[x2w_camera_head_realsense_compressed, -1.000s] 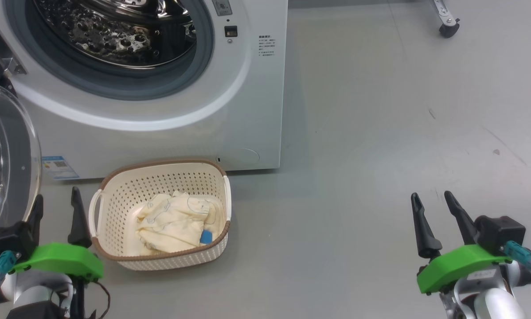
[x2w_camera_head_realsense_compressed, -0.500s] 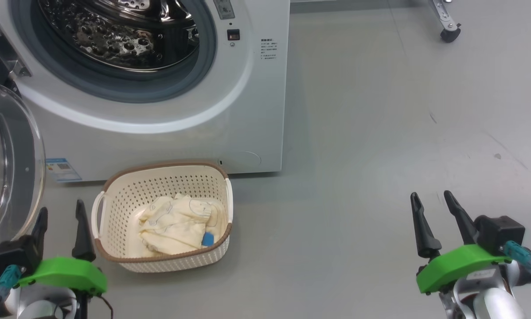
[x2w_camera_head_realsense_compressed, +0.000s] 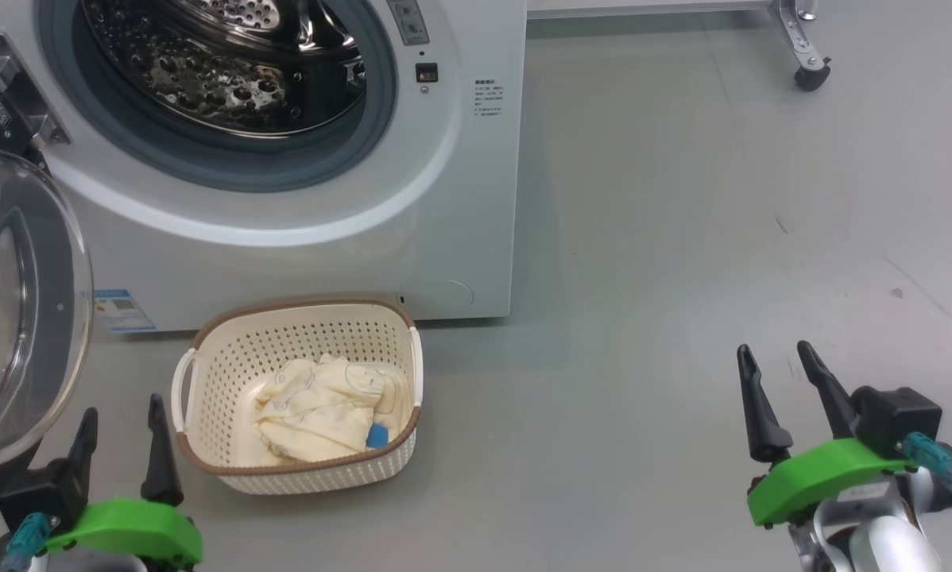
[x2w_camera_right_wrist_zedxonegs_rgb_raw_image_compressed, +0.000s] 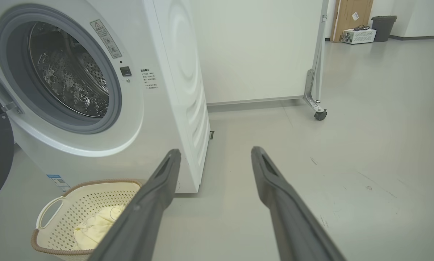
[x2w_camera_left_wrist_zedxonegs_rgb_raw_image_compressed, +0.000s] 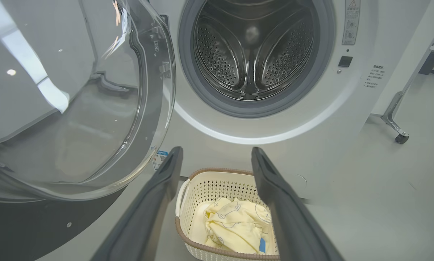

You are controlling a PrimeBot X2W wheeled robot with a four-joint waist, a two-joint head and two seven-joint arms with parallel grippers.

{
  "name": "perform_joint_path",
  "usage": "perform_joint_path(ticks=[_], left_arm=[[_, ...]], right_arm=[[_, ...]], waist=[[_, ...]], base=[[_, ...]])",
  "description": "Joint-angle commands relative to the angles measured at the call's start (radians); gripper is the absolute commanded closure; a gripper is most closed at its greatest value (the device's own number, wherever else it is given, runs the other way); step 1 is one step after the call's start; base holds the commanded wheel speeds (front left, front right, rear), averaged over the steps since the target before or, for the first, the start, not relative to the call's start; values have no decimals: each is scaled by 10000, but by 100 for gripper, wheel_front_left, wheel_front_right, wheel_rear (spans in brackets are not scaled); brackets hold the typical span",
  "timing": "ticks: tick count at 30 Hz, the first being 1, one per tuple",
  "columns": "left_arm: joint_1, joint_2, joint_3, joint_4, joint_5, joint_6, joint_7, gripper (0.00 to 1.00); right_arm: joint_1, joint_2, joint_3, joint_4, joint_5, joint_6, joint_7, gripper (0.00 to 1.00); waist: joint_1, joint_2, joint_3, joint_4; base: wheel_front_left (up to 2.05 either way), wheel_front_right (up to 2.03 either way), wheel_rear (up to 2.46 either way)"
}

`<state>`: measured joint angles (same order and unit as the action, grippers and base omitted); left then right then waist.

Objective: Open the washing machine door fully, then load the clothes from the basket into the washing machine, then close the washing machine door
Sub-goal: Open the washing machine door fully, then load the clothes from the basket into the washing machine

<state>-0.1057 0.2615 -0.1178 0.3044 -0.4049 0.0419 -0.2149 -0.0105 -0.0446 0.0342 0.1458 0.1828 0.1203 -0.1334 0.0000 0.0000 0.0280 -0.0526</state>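
Left tool (x2w_camera_head_realsense_compressed: 122, 407) and right tool (x2w_camera_head_realsense_compressed: 772, 349): dark fingers (x2w_camera_head_realsense_compressed: 754, 405), green mounts (x2w_camera_head_realsense_compressed: 818, 470), teal plugs (x2w_camera_head_realsense_compressed: 923, 450).

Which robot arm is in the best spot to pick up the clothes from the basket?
Left, probably. The left jaws stand open right beside the basket, with the clothes just ahead. The right jaws, open too, sit far off over the floor.

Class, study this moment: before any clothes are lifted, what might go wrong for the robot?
The washing machine door hangs open close beside the left gripper; reaching for the basket might knock it.
The clothes lie bunched low in the basket, so a grab may snag its perforated wall.
A garment dropped on the grey gasket may block closing.
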Motion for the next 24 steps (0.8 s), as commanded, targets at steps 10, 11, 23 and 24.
perform_joint_path(ticks=[10, 11, 23, 24], left_arm=[[105, 415, 357, -914, -44, 274, 146, 0], [112, 419, 354, -942, -45, 286, 139, 0], [110, 451, 333, -1107, -21, 432, 10, 0], [102, 456, 321, -1109, -16, 435, 4, 0]], right_arm=[[-420, -56, 92, -446, -128, 104, 12, 0], [-424, -56, 93, -452, -129, 104, 18, 0], [-508, -56, 109, -477, -107, 104, 17, 0], [-518, -56, 112, -475, -106, 104, 11, 0]], waist=[[0, 0, 10, 89], [0, 0, 18, 93], [0, 0, 143, 71], [0, 0, 150, 69]], base=[[0, 0, 0], [0, 0, 0], [28, -28, 0], [102, -102, 0]])
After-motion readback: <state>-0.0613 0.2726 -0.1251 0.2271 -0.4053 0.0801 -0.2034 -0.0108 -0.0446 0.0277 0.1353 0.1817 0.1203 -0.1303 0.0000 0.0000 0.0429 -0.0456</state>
